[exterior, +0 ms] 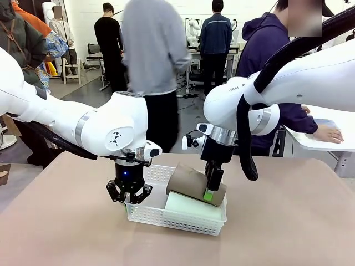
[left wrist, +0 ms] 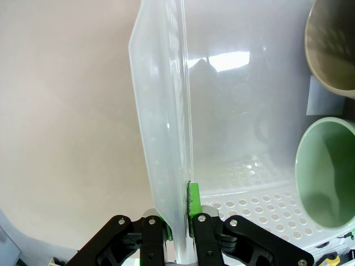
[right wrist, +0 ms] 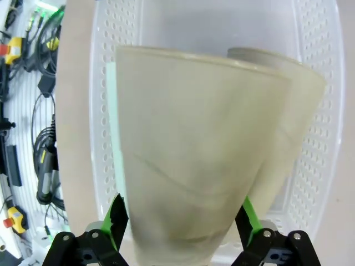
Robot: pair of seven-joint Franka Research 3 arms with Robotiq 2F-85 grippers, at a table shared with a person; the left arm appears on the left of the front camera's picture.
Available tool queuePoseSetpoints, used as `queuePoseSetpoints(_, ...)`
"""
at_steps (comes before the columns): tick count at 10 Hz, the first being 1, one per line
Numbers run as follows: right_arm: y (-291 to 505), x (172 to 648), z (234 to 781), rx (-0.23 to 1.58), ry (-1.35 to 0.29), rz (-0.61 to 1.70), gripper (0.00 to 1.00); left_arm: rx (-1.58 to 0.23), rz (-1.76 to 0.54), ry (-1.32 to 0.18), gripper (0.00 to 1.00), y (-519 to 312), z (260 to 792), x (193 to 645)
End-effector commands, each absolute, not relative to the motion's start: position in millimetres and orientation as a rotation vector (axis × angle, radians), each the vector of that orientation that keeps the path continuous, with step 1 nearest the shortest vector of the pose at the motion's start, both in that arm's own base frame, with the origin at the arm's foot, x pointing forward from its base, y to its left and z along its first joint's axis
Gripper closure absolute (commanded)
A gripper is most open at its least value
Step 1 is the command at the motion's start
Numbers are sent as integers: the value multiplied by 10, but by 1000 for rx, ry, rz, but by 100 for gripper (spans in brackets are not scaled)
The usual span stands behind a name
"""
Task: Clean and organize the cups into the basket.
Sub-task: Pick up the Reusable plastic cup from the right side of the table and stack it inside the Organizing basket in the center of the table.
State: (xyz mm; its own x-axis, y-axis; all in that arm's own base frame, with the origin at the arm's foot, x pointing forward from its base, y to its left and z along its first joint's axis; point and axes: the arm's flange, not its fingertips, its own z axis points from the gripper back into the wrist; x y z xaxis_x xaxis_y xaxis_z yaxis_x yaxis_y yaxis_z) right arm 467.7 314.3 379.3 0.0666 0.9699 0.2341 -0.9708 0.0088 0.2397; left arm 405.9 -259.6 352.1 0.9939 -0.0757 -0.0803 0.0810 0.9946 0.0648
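On counter: white basket (exterior: 145,215) near the middle of the tan counter (exterior: 66,233), both arms over it.
Around: person in purple hoodie (exterior: 272,50) at the far side, hand (exterior: 327,133) on a white side table (exterior: 333,145); more people standing farther back.
In the way: right arm's black cable (exterior: 244,149) hangs past the basket's right end.
Count: three cups, two tan, one mint; one basket.
Basket contents: mint cup (exterior: 188,206) lying on its side, tan cup (exterior: 188,181) lying on top of it; second tan cup (right wrist: 283,138) beside it.
Left fingers (left wrist: 178,221): pinched tight on the basket's rim.
Right fingers (right wrist: 183,221): spread wide either side of the top tan cup; green pads (right wrist: 117,219) at its sides, contact unclear.
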Motion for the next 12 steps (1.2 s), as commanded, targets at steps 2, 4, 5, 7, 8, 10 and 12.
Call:
queuePoseSetpoints(2,2853,4411,4208,401,-155,1557,0,67,-76,73,100,-2597,3543,4063)
queuePoseSetpoints(4,2342,4274,4652,473,-329,1560,0,67,-76,73,100,-2597,3543,4063)
queuePoseSetpoints(5,1983,4194,4868,530,-437,1589,0,67,-76,73,100,-2597,3543,4063)
queuePoseSetpoints(7,976,4099,5133,638,-689,1575,0,67,-76,73,100,-2597,3543,4063)
queuePoseSetpoints(8,472,4071,5126,699,-787,1539,0,67,-76,73,100,-2597,3543,4063)
queuePoseSetpoints(10,-362,3993,4921,782,-947,1489,0,67,-76,73,100,-2597,3543,4063)
queuePoseSetpoints(12,-776,3963,4617,824,-985,1427,0,67,-76,73,100,-2597,3543,4063)
